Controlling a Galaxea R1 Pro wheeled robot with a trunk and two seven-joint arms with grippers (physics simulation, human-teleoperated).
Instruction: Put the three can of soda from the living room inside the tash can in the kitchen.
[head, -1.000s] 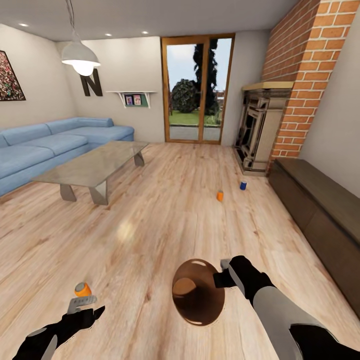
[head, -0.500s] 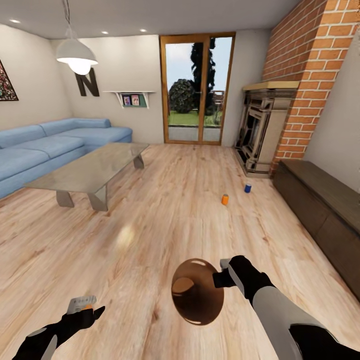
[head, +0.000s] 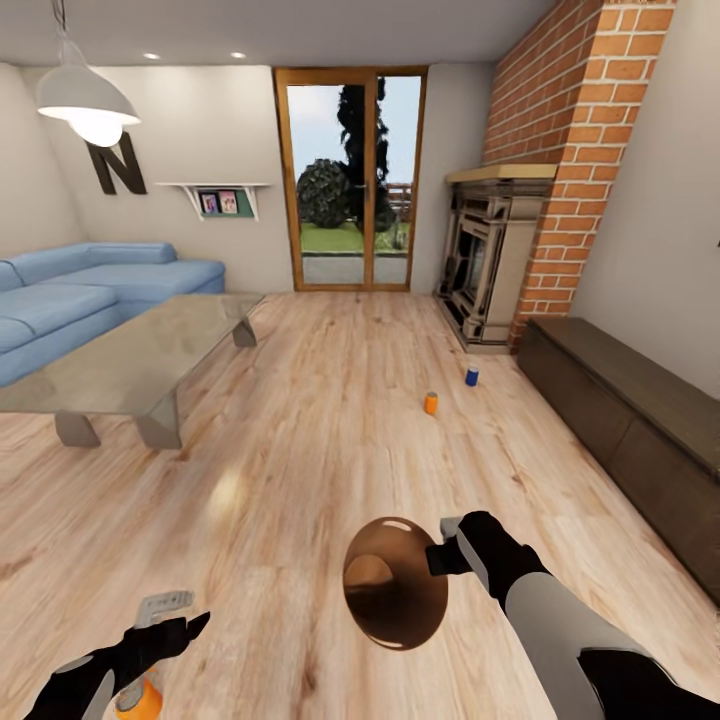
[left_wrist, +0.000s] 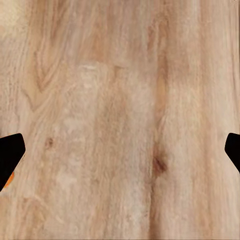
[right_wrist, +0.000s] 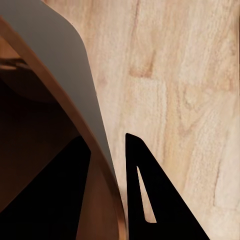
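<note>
Trash can (head: 395, 585) at lower centre hangs by its rim, clamped between right gripper (head: 447, 548) fingers, so left gripper (head: 172, 618), fingers apart and empty above the wood floor (head: 330, 420), can load the orange soda can (head: 140, 700) at bottom left, orange can (head: 431, 403) and blue can (head: 471, 376) mid-frame.

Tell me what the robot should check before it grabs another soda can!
1. Trash can held by right gripper: ok; wall sits between its fingers.
2. Left gripper free: ok, open, nothing between the fingertips.
3. Orange can near the left gripper: ok, on the floor, partly hidden.
4. Far orange can and blue can upright: ok.
5. Can already inside the trash can: cannot tell.
</note>
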